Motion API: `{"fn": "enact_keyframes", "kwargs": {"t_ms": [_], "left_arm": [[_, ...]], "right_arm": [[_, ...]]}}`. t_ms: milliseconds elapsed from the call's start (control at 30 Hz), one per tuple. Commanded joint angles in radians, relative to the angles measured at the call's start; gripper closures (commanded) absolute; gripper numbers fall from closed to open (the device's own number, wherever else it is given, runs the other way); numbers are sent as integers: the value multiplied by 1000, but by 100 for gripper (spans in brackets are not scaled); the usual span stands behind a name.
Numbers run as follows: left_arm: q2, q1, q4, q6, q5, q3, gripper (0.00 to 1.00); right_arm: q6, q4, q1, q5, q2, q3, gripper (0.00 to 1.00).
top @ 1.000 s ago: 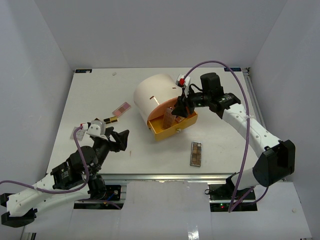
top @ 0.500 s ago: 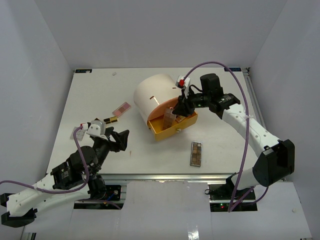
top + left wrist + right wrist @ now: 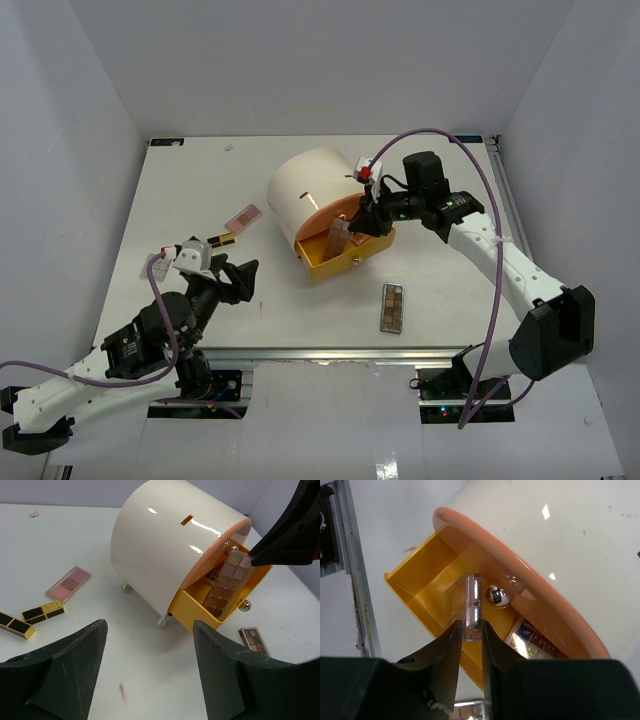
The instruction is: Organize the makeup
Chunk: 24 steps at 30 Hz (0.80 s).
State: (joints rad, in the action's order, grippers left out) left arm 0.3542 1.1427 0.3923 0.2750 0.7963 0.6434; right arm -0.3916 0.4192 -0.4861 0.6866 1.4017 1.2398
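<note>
A brown eyeshadow palette (image 3: 337, 238) (image 3: 227, 585) stands tilted on edge in the open yellow drawer (image 3: 345, 262) (image 3: 425, 580) of the cream cylinder (image 3: 305, 190). My right gripper (image 3: 362, 222) (image 3: 471, 630) is shut on the palette's upper edge (image 3: 473, 605), one finger on each face. Another palette (image 3: 535, 640) lies flat in the drawer. On the table lie a second brown palette (image 3: 393, 307), a pink palette (image 3: 243, 216) and gold-and-black bars (image 3: 222, 240) (image 3: 43, 612). My left gripper (image 3: 240, 278) (image 3: 150, 670) hangs open over bare table, holding nothing.
The cylinder's pink rim overhangs the yellow drawer with a silver knob (image 3: 497, 595). A small reddish smear (image 3: 121, 691) marks the table below the left jaws. The table's right edge rail (image 3: 505, 190) runs behind the right arm.
The right jaws have closed in on the standing palette, and the right wrist has shifted slightly right. The left arm has not moved.
</note>
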Motion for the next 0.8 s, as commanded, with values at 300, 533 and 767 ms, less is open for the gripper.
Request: {"fn": "enact_keyframes", "kwargs": {"t_ms": [300,533,767], "left_arm": [[1,0,7,7,-9,-1,20],[7,0,7,10,-11,-1,20],[11,0,8,13,-12,-1,20]], "right_arm": [[-41,10,59,20,-103,-93,76],[-49,7,126,44,-133,-136,75],[-48,-1,157,48,-138,-161,74]]}}
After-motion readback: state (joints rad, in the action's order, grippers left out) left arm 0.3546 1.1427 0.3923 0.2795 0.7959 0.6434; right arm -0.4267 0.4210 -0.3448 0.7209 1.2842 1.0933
